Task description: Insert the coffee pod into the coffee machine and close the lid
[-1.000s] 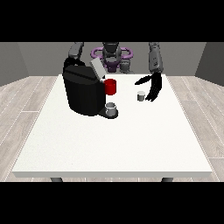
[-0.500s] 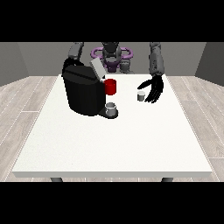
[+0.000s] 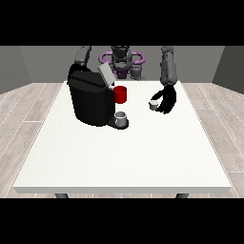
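Cupping its curled black hand (image 3: 166, 100) at the view's right around 1 small grey coffee pod (image 3: 153, 105), the robot apparently meant to carry it to the black coffee machine (image 3: 90, 99), whose grey lid (image 3: 106, 75) stood raised.

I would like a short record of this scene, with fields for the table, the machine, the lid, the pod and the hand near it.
table: large white table
machine: black coffee machine, at the view's left part of the table
lid: grey lid, raised, not closed
red part: red round part on the machine's front
cup: small grey cup at the machine's base
pod: small pale coffee pod, not in the machine
hand at the view's right: black hand, fingers curled beside the pod
other hand: hidden behind the machine
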Controlling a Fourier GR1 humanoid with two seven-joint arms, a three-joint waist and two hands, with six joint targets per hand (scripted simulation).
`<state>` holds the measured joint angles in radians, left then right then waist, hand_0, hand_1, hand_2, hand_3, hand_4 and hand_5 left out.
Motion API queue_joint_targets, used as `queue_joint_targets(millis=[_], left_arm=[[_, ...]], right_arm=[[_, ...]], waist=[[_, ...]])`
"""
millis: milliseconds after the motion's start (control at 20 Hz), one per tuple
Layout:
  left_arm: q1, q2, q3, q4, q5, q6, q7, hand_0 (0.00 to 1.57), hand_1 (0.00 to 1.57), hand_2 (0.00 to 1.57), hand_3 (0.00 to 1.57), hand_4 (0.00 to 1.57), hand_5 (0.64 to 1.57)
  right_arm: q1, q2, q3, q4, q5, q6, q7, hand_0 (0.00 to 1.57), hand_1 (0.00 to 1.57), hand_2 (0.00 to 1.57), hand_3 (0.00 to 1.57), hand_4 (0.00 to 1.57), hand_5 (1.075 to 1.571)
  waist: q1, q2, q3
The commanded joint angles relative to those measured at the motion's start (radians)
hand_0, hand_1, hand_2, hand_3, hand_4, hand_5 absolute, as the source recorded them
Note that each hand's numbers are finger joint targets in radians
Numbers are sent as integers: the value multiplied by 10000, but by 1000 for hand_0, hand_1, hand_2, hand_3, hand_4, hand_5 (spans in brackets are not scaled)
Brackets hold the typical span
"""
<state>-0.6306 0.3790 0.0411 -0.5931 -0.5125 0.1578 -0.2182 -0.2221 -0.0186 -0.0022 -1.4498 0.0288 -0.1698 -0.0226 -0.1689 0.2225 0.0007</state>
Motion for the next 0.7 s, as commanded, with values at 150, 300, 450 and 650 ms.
queue_joint_targets(millis=[150,300,450,650], left_arm=[[-28,-326,-725,340,-1082,182,532,899,899,1011,776,309,1571],[-699,476,-244,606,-850,-520,240,1115,1115,1173,966,280,1571],[-589,254,-54,642,-862,473,-858,1266,1266,1399,1363,507,1571],[-1086,59,-302,44,-734,-796,-746,1477,1477,1470,1410,632,1571]], right_arm=[[-91,-113,-315,444,-360,239,123,0,0,0,0,514,1571],[88,141,-46,322,-120,71,-453,0,0,0,0,535,1571],[1,-61,-280,297,-324,315,-915,0,0,0,0,429,1571],[-79,-236,-662,1060,-475,306,-681,0,0,0,0,430,1571]], waist=[[146,-522,-7],[-55,-226,-9],[-216,500,-13],[176,-408,-7]])
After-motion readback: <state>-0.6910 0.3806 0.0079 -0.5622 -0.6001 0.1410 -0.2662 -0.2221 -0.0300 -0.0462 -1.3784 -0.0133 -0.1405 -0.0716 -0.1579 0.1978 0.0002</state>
